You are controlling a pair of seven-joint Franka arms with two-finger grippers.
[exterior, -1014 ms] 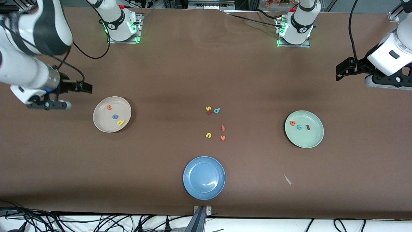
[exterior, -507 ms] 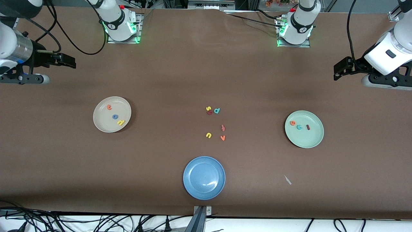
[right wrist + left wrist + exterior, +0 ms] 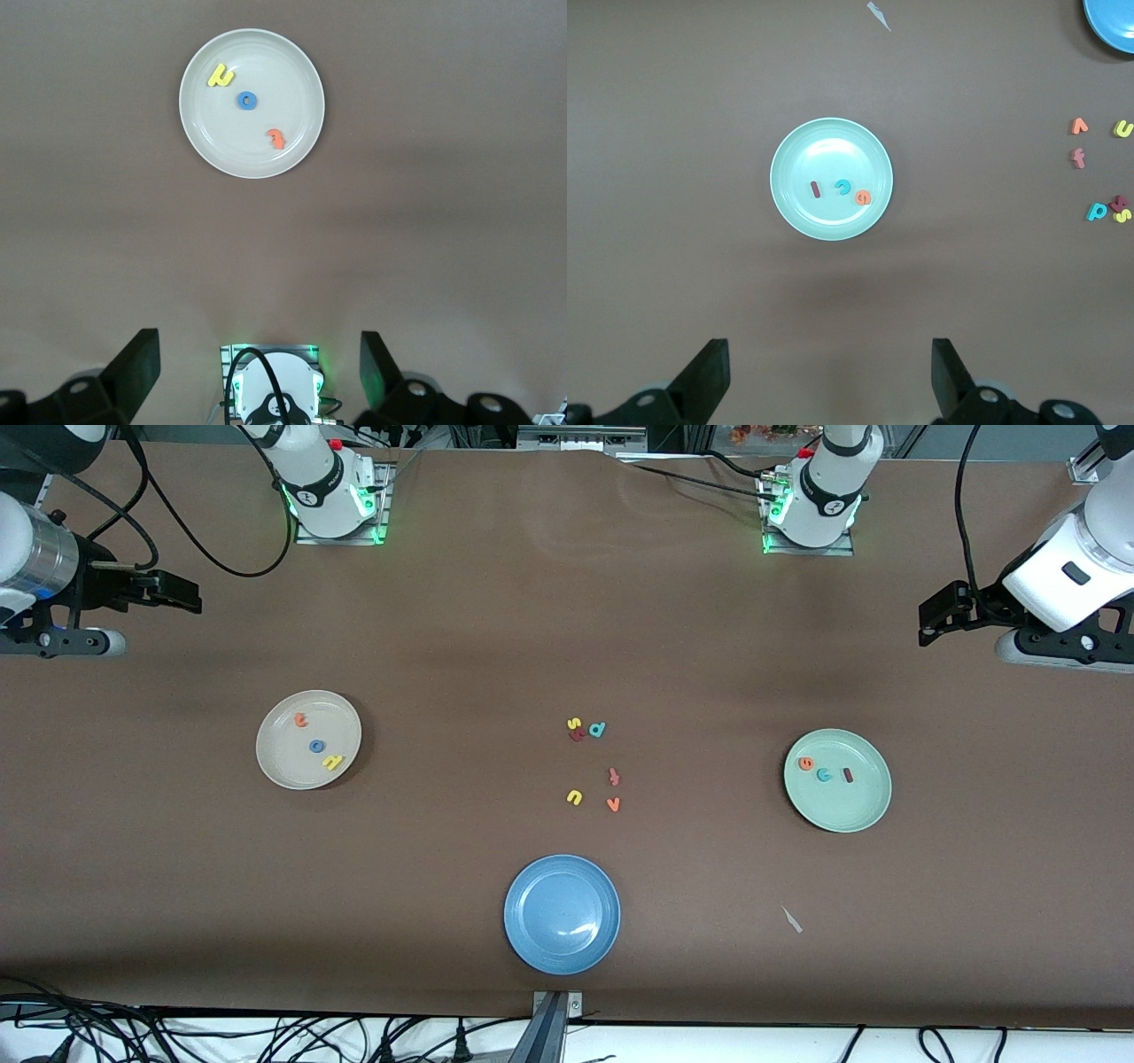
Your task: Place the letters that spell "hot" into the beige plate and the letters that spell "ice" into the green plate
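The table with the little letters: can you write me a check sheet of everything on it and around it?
Surface: brown table, bare in most places.
Job's things: yellow h, blue ring o and orange t in round beige plate; orange e, teal c and maroon bar i in round pale green plate.
Clutter: blue plate; loose foam letters mid-table; pale scrap.
Grippers: left tool open, right tool open, both raised at the table's ends, holding nothing.
Cables: black cables near the bases.
Surroundings: two more white robot arms at the table's far edge.
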